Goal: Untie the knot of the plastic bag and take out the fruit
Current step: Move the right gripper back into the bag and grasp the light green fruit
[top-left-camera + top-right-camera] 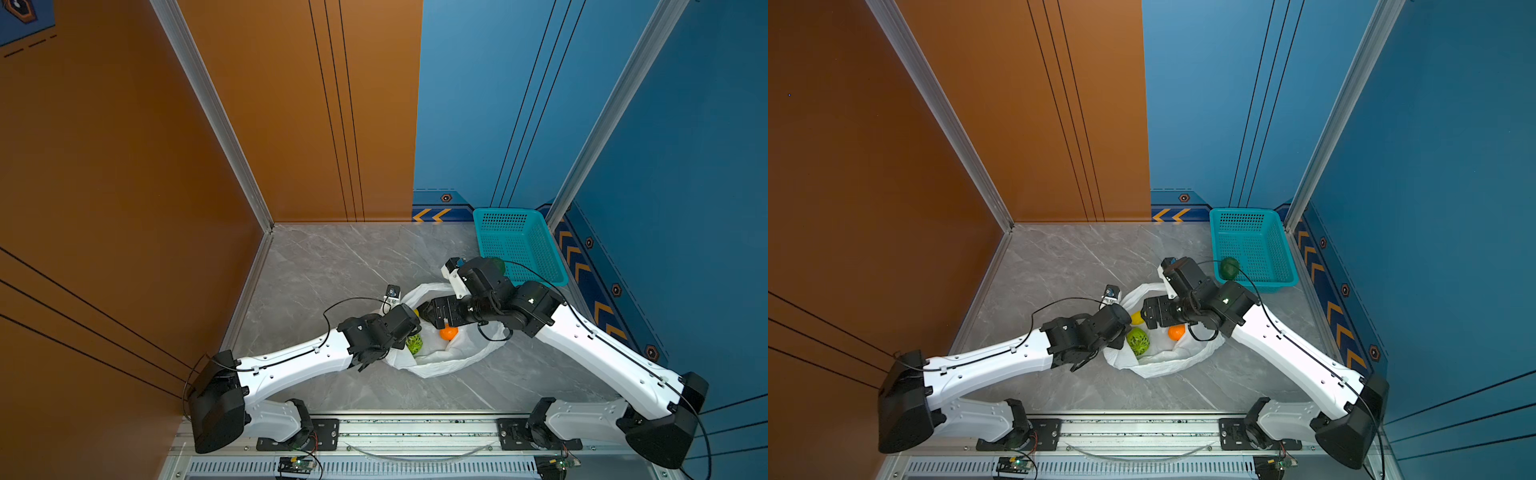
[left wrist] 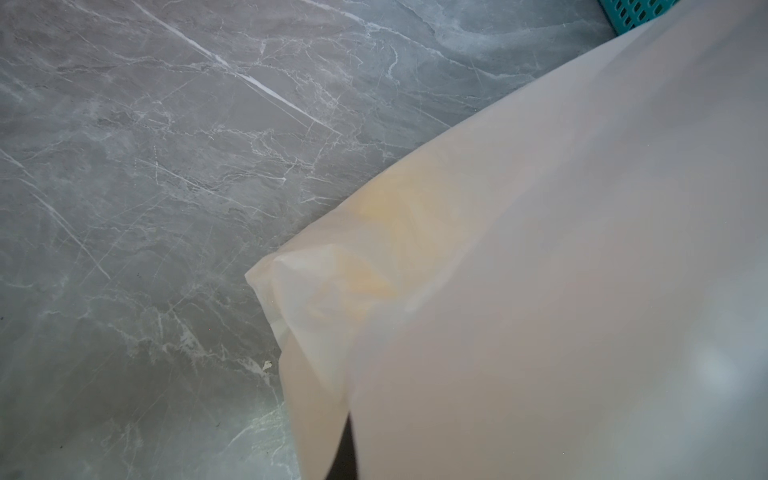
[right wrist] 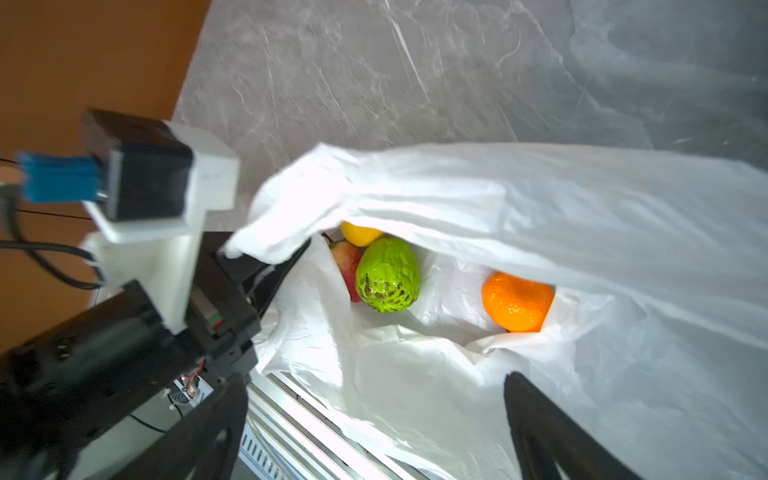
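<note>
You are in the taking-out step. No knot shows anywhere, and the bag (image 1: 440, 357) lies with its mouth wide open in the middle of the table (image 1: 332, 270), a little toward the near edge.

Your left gripper (image 3: 286, 259) is pressed together on the left rim of the bag and holds that edge up off the fruit. The left wrist view shows white plastic hanging close in front of it, with the grey table top and a corner of the basket beyond.

Your right gripper (image 3: 374, 380) hangs over the open mouth with its jaws spread wide and nothing between them.

Inside the bag you can see an orange (image 3: 517, 301) on its own toward the right. On the left a green scaly fruit (image 3: 388, 276) is bunched with a pinkish fruit (image 3: 347, 262) and a yellow fruit (image 3: 359, 232). One dark green fruit (image 1: 1229, 268) already sits in the near left corner of the basket (image 1: 1244, 211), which stands at the far right of the table.

I judge the task well started but far from done. For the next move, bring the right gripper down around one fruit. The orange looks easiest because it lies apart from the others. Watch the loose upper flap that sags over the fruit, since the jaws could catch plastic along with it. Leave your left grip as it is so the mouth does not fall shut.
</note>
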Action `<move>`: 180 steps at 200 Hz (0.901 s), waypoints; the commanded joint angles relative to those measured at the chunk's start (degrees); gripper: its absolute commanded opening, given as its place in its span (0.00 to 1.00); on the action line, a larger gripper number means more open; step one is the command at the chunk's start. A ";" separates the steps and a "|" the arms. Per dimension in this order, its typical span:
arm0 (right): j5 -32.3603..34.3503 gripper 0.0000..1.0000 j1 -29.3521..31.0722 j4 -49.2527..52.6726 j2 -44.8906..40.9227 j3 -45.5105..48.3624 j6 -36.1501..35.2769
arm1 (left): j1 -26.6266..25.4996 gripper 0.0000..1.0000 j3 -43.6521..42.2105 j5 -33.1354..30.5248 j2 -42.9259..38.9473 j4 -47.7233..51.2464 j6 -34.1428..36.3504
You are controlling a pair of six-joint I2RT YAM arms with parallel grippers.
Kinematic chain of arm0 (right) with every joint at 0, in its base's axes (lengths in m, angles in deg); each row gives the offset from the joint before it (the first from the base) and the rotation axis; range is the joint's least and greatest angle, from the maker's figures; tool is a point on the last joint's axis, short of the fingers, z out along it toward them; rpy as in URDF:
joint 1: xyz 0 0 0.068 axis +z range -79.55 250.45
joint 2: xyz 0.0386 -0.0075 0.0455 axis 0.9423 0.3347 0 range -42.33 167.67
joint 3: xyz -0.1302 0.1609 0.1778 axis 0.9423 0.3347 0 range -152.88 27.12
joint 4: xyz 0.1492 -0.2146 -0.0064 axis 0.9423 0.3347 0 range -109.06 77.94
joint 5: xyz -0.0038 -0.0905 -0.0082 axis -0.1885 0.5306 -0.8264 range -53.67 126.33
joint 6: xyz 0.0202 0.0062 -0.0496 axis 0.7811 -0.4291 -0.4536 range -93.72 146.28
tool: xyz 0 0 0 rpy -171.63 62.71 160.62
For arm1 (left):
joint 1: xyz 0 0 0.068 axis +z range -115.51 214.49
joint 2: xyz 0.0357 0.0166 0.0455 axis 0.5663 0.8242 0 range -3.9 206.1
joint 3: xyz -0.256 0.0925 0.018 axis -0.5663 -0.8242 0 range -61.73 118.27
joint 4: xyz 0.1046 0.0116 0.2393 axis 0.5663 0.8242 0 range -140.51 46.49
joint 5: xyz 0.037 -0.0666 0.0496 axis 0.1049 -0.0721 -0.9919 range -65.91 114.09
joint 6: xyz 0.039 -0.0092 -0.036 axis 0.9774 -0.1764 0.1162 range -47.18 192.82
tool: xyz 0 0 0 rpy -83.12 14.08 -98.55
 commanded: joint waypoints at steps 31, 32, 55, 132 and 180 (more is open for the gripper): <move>2.08 0.91 1.63 -10.47 1.62 9.77 3.66 | 0.70 0.00 0.15 -1.28 -1.54 1.99 -0.43; 2.10 0.91 1.65 -10.60 1.70 9.91 3.64 | 0.66 0.00 0.13 -1.25 -1.54 2.03 -0.43; 2.55 0.89 2.35 -13.75 4.30 11.77 3.27 | 0.64 0.00 0.21 -0.96 -1.50 2.32 -0.48; 5.87 0.81 5.59 -22.76 16.00 11.55 4.17 | 0.29 0.00 -0.66 0.25 -2.37 3.98 -2.25; 8.40 0.81 8.33 -24.69 21.40 10.58 7.44 | 0.33 0.00 -1.61 0.71 -3.01 4.95 -3.48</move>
